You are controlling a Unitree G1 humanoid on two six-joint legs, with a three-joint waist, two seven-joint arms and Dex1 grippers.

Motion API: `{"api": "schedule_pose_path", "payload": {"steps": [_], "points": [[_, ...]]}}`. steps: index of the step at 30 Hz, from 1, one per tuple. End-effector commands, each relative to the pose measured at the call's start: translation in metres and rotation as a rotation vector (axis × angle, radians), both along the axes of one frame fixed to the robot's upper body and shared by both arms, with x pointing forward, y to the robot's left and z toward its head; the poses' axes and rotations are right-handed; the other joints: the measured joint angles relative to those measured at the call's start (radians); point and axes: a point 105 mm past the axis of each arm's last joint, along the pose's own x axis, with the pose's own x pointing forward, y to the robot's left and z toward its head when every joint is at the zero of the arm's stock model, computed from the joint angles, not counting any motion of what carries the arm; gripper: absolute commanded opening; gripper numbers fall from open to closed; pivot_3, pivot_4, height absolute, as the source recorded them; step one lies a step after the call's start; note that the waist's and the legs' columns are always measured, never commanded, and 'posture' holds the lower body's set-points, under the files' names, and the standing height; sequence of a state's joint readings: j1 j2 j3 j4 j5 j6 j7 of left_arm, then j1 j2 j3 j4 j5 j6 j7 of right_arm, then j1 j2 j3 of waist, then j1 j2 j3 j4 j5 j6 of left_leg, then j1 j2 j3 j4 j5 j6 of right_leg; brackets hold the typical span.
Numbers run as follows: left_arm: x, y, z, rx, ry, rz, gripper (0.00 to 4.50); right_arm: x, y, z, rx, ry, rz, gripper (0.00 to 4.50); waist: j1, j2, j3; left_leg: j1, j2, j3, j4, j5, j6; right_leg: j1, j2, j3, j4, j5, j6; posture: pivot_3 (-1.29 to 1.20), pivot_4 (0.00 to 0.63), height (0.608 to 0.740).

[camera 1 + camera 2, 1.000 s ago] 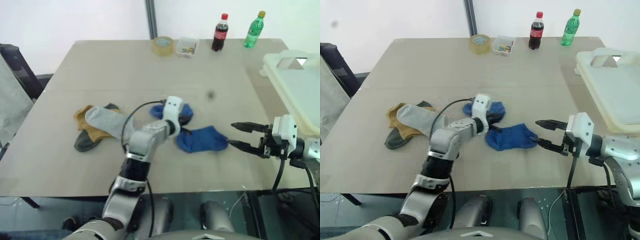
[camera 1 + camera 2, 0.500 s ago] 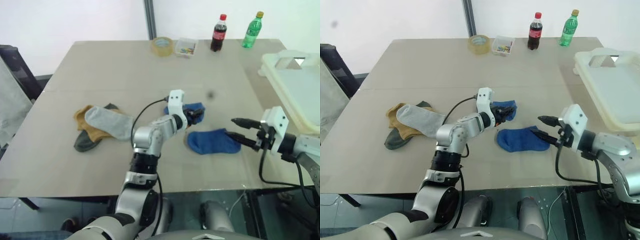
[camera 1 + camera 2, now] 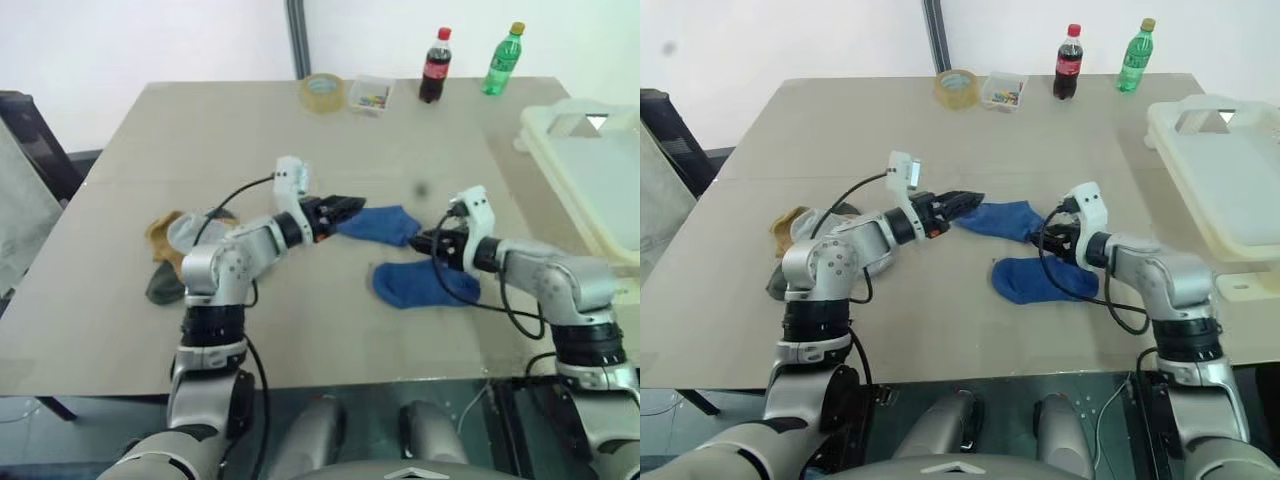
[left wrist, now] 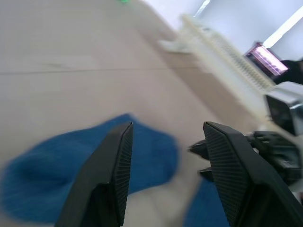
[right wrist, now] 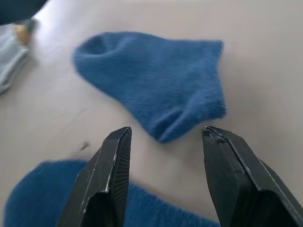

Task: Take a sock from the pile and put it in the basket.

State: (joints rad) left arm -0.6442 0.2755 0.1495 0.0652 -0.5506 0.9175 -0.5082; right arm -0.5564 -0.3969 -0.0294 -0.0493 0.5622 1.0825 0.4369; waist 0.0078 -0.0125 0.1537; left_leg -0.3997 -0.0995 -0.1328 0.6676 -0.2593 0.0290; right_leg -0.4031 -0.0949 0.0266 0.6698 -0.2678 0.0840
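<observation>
Nearest table edge: one royal-blue fuzzy ankle sock lies flat, under the right gripper.
Second blue sock: lies flat between both grippers, just ahead of each one's fingertips.
Right gripper: fingers parted, empty.
Left gripper: fingers parted, empty.
Pile: at left, one grey, one mustard, one dark sock.
Basket: cream, slotted, at the right edge.
Far edge: two bottles, one tape roll, one clear box.

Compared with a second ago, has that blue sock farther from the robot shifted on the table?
Yes. The farther blue sock now lies closer to the basket, away from the pile; the nearer blue sock shifted that way too.
</observation>
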Motion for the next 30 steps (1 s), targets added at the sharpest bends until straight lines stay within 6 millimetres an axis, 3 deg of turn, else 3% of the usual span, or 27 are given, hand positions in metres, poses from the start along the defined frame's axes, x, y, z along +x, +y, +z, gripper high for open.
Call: {"api": "schedule_pose_path", "payload": {"steps": [1, 6, 10, 13, 16, 18, 21, 23, 26, 30], "points": [[0.012, 0.019, 0.009, 0.019, -0.062, 0.049, 2.5, 0.006, 0.002, 0.008, 0.081, 0.043, -0.046, 2.4, 0.0, 0.0, 0.0, -0.001, 0.0, 0.0, 0.0, 0.0, 0.0, -0.001, 0.0, 0.0, 0.0, 0.0, 0.0, 0.0, 0.15, 0.74], [0.022, 0.044, 0.002, 0.046, -0.046, 0.11, 2.5, 0.011, 0.005, 0.008, 0.151, 0.1, -0.106, 2.4, -0.007, 0.0, 0.0, -0.004, 0.0, 0.001, 0.0, 0.0, 0.0, -0.006, -0.001, 0.001, 0.002, 0.0, 0.0, 0.0, 0.15, 0.74], [0.021, 0.046, -0.014, 0.071, 0.003, 0.091, 2.5, 0.016, 0.012, 0.008, 0.166, 0.114, -0.122, 2.4, -0.024, 0.0, 0.0, -0.007, -0.001, 0.001, 0.001, 0.0, 0.0, -0.009, -0.001, 0.002, 0.005, 0.0, 0.0, 0.0, 0.15, 0.74], [0.019, 0.041, -0.025, 0.071, 0.086, 0.076, 2.55, 0.013, 0.016, 0.004, 0.11, 0.096, -0.096, 1.6, -0.03, 0.0, 0.0, -0.008, 0.0, 0.001, 0.001, 0.0, 0.0, -0.011, -0.001, 0.002, 0.007, 0.0, 0.0, 0.0, 0.15, 0.74], [0.017, 0.038, -0.034, 0.076, 0.145, 0.077, 2.55, 0.013, 0.016, 0.002, 0.102, 0.093, -0.099, 0.1, -0.041, 0.0, 0.0, -0.009, 0.0, 0.002, 0.002, 0.0, 0.0, -0.012, -0.001, 0.002, 0.008, 0.0, 0.0, 0.0, 0.15, 0.74], [0.02, 0.04, -0.04, 0.112, 0.143, 0.111, 2.55, 0.012, 0.017, 0.001, 0.1, 0.091, -0.1, 0.01, -0.043, 0.001, 0.0, -0.011, 0.0, 0.001, 0.003, 0.0, 0.0, -0.013, -0.001, 0.002, 0.009, 0.0, 0.0, 0.0, 0.15, 0.74], [0.021, 0.032, -0.046, 0.12, 0.153, 0.107, 1.83, 0.011, 0.018, 0.001, 0.088, 0.088, -0.088, 0.0, -0.046, 0.001, -0.001, -0.011, -0.001, 0.001, 0.003, 0.0, 0.0, -0.013, -0.001, 0.002, 0.009, 0.0, 0.0, 0.0, 0.15, 0.74], [0.021, 0.024, -0.05, 0.12, 0.163, 0.095, 0.89, 0.009, 0.017, 0.001, 0.075, 0.077, -0.082, 0.0, -0.047, 0.001, -0.001, -0.011, -0.001, 0.001, 0.003, 0.0, 0.0, -0.014, -0.001, 0.002, 0.009, 0.0, 0.0, 0.0, 0.15, 0.74], [0.022, 0.025, -0.051, 0.112, 0.165, 0.116, 0.04, 0.008, 0.015, 0.003, 0.075, 0.059, -0.084, 0.0, -0.044, 0.002, -0.001, -0.011, -0.001, 0.001, 0.003, 0.0, 0.0, -0.013, -0.002, 0.002, 0.009, 0.0, 0.0, 0.0, 0.15, 0.74], [0.02, 0.028, -0.05, 0.104, 0.153, 0.131, 0.04, 0.005, 0.014, 0.003, 0.071, 0.047, -0.077, 0.0, -0.045, 0.002, -0.001, -0.011, -0.001, 0.001, 0.003, 0.0, 0.0, -0.014, -0.002, 0.002, 0.009, 0.0, 0.0, 0.0, 0.15, 0.74]]}}
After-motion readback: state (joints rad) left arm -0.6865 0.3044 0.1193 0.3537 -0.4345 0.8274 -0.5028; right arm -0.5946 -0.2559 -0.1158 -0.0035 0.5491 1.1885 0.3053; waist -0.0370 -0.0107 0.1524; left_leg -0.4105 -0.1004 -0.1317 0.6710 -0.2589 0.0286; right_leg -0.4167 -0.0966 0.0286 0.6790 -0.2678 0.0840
